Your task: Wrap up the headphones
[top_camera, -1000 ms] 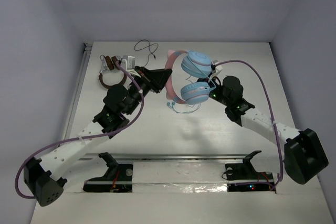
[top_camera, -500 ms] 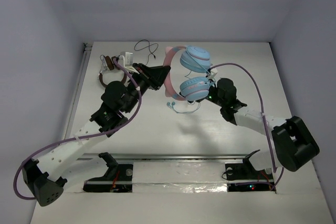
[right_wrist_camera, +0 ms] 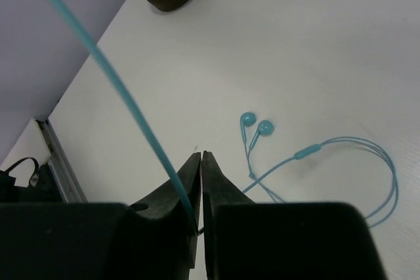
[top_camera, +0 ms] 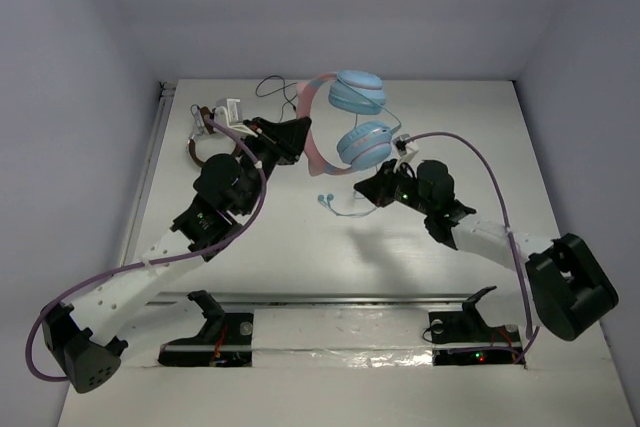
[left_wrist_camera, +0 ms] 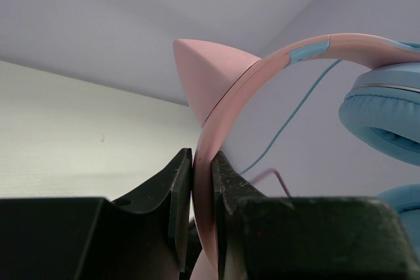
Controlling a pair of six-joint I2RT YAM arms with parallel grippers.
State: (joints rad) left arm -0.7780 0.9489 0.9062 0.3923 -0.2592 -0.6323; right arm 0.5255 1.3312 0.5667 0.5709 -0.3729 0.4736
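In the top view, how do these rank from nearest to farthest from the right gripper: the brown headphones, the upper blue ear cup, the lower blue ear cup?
1. Lower blue ear cup, just behind the right gripper.
2. Upper blue ear cup, farther back.
3. Brown headphones, far left.

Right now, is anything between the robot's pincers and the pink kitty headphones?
No, nothing visible. The left pincer is shut on the pink headband of the headphones, and the right pincer pinches the light-blue cable.
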